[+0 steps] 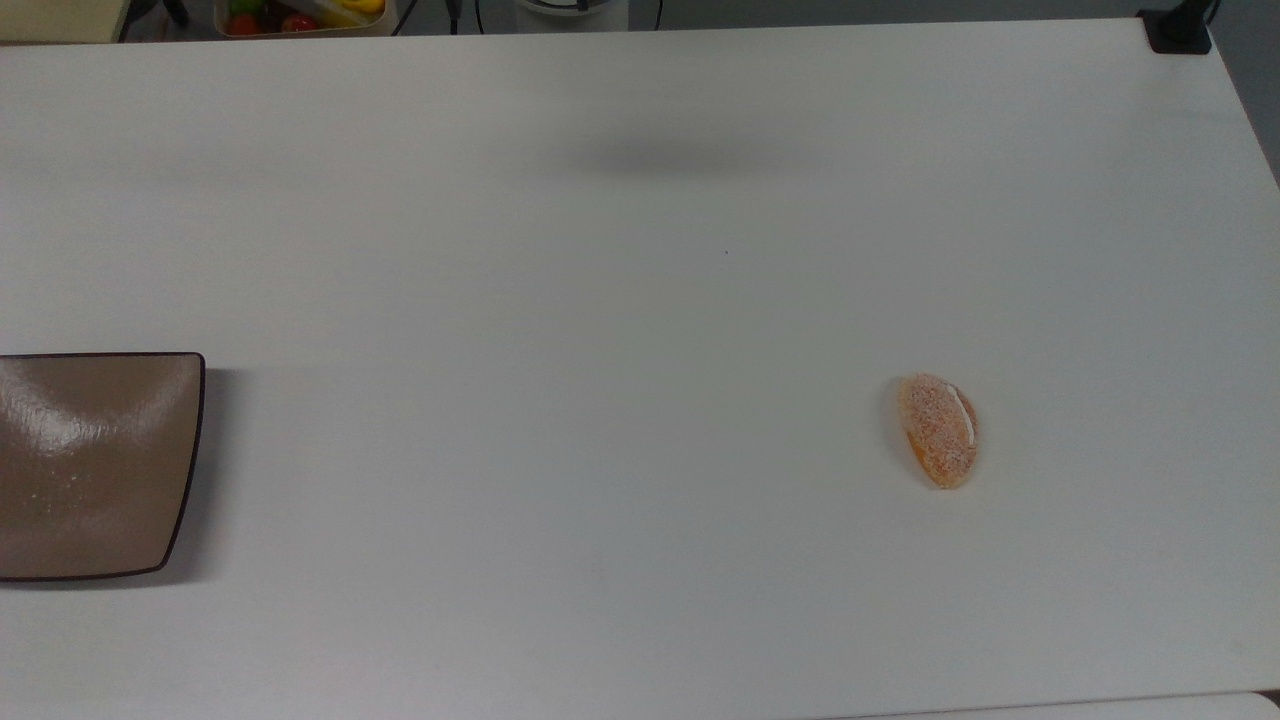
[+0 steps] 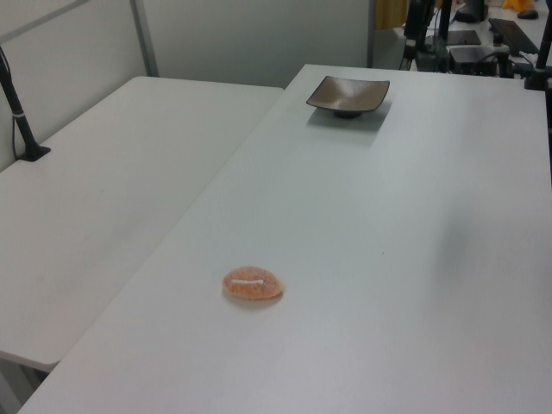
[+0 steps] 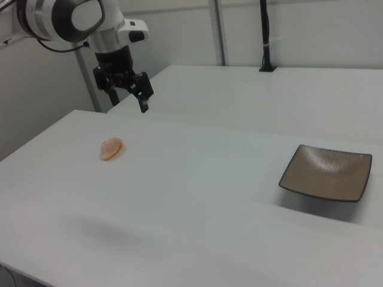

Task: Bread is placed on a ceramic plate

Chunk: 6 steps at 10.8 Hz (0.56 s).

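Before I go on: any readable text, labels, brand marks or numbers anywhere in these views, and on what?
None: no readable text in any view.
The bread, the ceramic plate, the table and the arm above the gripper carry no legible marking.

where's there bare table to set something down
Nearly everywhere: the whole stretch of table between the bread and the plate is bare. The gripper hangs open above the table, up from the bread. Nothing is crowded.
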Available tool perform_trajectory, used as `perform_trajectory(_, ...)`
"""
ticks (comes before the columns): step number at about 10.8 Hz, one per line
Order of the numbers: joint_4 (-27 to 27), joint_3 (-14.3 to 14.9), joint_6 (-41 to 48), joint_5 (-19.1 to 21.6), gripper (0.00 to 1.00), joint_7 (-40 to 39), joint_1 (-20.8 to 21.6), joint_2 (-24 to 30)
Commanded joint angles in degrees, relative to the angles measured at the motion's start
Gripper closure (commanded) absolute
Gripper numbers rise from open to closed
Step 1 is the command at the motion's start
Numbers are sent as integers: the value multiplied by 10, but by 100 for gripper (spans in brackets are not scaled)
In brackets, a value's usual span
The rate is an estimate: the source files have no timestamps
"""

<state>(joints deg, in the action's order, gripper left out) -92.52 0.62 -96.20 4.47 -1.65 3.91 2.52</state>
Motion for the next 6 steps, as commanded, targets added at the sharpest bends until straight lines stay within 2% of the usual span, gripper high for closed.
perform_trajectory(1,-24,4,-8,7,0,4,9,14)
perform_trajectory(6,-18,3,-42,5,0,4,64,-35)
